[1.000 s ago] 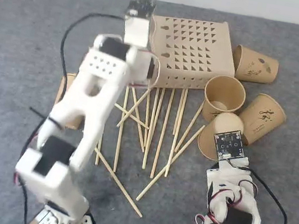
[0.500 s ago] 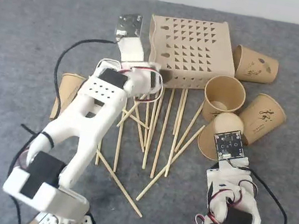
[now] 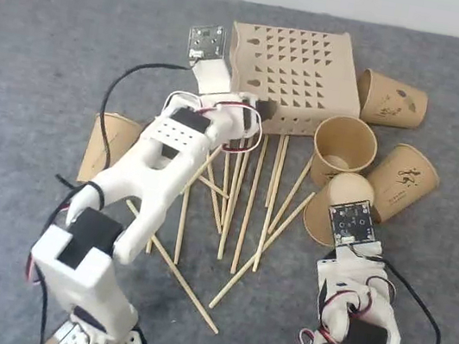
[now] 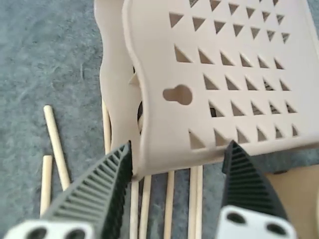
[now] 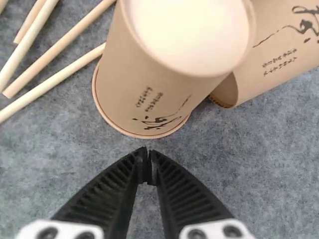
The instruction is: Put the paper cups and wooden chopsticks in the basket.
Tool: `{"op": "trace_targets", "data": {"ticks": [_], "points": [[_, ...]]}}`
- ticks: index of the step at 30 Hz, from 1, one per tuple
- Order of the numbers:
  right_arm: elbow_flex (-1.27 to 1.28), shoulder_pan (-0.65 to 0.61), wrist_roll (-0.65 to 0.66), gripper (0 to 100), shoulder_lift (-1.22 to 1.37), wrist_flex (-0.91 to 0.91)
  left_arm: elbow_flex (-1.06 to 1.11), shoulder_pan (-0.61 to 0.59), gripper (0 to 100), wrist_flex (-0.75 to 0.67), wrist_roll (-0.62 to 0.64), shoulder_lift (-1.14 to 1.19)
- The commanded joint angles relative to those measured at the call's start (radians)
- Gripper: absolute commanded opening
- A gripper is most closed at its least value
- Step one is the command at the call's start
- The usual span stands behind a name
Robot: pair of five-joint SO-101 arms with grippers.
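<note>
Nothing packed yet that I see: chopsticks (image 3: 249,201) and paper cups (image 3: 345,145) lie on the mat (image 3: 40,46) by the tipped basket (image 3: 292,77). My left claw (image 4: 178,149) spreads around its edge (right claw (image 5: 148,152) pressed together, empty).

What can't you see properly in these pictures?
- High view: the left arm covers part of the leftmost paper cup and several chopsticks.
- Left wrist view: the basket runs past the picture's edges, and its own wall hides its inside.
- Right wrist view: the lying cup is cut off by the edge.
</note>
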Motion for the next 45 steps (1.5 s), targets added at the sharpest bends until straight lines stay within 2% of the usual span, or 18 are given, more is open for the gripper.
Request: {"op": "trace_targets", "data": {"ticks": [1,10,23,27,30,34,45], "points": [[0.017,0.004,0.012,0.9,-0.021,-0.01,-0.054,0.041,24,-0.026,0.008,-0.008],[0.017,0.004,0.012,0.9,-0.021,-0.008,-0.088,0.097,1,-0.032,0.003,-0.009],[0.017,0.004,0.012,0.9,-0.021,-0.005,-0.133,0.068,1,-0.018,-0.002,-0.209],[0.017,0.004,0.012,0.9,-0.021,-0.005,-0.143,0.055,1,0.052,-0.14,-0.272],[0.017,0.004,0.012,0.9,-0.021,-0.005,-0.209,0.051,2,0.164,-0.213,-0.29],[0.017,0.004,0.012,0.9,-0.021,-0.004,-0.384,0.026,2,0.339,-0.215,-0.238],[0.017,0.004,0.012,0.9,-0.021,-0.004,-1.124,-0.006,1,0.824,-0.216,0.192]]}}
